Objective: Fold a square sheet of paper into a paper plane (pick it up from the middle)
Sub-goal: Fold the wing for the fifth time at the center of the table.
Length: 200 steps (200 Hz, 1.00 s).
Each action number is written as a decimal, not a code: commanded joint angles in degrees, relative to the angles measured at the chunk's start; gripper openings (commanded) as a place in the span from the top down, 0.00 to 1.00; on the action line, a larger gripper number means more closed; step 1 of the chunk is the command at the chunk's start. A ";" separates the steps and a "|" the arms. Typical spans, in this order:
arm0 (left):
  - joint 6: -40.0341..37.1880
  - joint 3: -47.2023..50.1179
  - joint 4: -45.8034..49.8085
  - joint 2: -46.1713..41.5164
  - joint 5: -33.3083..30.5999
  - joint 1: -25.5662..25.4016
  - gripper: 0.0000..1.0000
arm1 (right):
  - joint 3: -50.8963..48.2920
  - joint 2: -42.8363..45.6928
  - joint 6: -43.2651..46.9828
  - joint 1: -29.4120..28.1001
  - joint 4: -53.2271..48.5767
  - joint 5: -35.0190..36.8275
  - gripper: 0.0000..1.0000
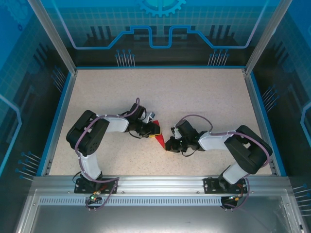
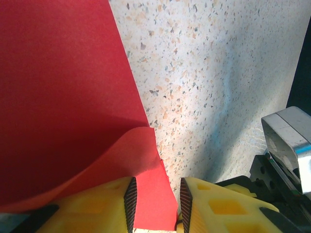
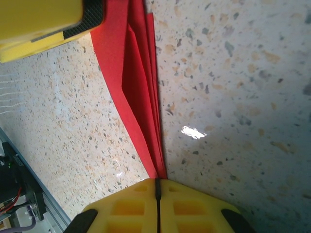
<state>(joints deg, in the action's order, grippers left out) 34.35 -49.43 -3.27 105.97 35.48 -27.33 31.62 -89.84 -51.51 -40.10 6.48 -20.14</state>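
Nearest the left wrist camera, the two yellow fingers (image 2: 97, 208) of the left gripper (image 2: 158, 206) are being shown at the bottom edge, with their black pads standing part-way apart. A strip of the red paper (image 2: 63, 97) is being passed between those pads, and a loose flap is being curled up over the left-hand finger. Whether the paper is being squeezed or merely straddled cannot be told. To the right of the paper the speckled table (image 2: 218, 73) is being left bare. At the right edge a shiny metal bracket (image 2: 289, 141) is being caught by the light.

From above, the left arm (image 1: 90, 136) is being bent inward from the aluminium rail (image 1: 160, 182). Its gripper is being held at the upper end of the paper, which is being seen as a small red wedge near the middle of the table. Much of that wedge is being hidden by the two grippers on either side.

The right gripper (image 1: 169, 143), on the right arm (image 1: 243, 145), is being held at the wedge's lower tip. In the right wrist view its yellow fingers (image 3: 194, 208) are being pressed fully together, and the pointed end of the layered paper is being pinched in the seam between them. The far end of the paper is being covered by a yellow finger (image 3: 39, 24) of the left gripper. The table is being enclosed by blue-tinted panels (image 1: 160, 29).
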 commanded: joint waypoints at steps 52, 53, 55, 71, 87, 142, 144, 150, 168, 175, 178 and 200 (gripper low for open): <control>-1.91 0.65 3.06 4.15 -2.87 -0.36 0.66 | 4.00 5.25 1.54 -0.88 -3.54 1.39 0.89; -1.91 0.65 3.03 4.11 -2.87 -0.35 0.66 | 4.16 5.14 1.48 -0.87 -3.43 1.36 0.89; -1.96 0.61 3.06 4.08 -2.81 -0.35 0.66 | 4.33 4.95 1.36 -1.00 -3.17 1.36 0.89; -2.00 0.73 3.13 3.98 -2.96 -0.39 0.66 | 5.71 2.92 0.45 -1.17 -1.11 0.99 0.89; -1.83 0.61 3.06 4.07 -2.78 -0.37 0.66 | 6.76 1.04 -0.16 -1.19 0.12 0.92 0.89; -1.90 0.26 3.27 4.07 -2.68 -0.42 0.66 | 7.86 -4.61 -1.99 -1.08 4.23 0.34 0.88; -1.87 0.24 3.27 4.07 -2.65 -0.39 0.66 | 7.85 -4.70 -2.01 -1.11 4.30 0.43 0.88; -1.92 0.28 3.27 4.11 -2.61 -0.44 0.66 | 7.75 -4.98 -2.24 -0.97 5.11 0.45 0.88; -1.91 0.16 3.27 4.06 -2.37 -0.43 0.66 | 8.11 -5.86 -1.99 -0.91 5.13 0.30 0.88; -1.99 0.10 3.35 4.07 -2.35 -0.35 0.66 | 8.53 -6.32 -1.65 -0.87 4.12 0.78 0.88; -1.99 0.08 3.29 4.07 -2.31 -0.35 0.66 | 8.61 -6.41 -1.47 -0.86 3.89 0.98 0.88; -2.07 -0.17 3.44 4.07 -2.14 -0.43 0.66 | 8.43 -8.02 -1.36 -0.20 1.99 2.26 0.88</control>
<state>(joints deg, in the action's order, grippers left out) 34.33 -49.50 -3.25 106.04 35.88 -27.22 38.94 -95.88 -52.90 -40.84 9.91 -18.83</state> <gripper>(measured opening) 0.341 0.118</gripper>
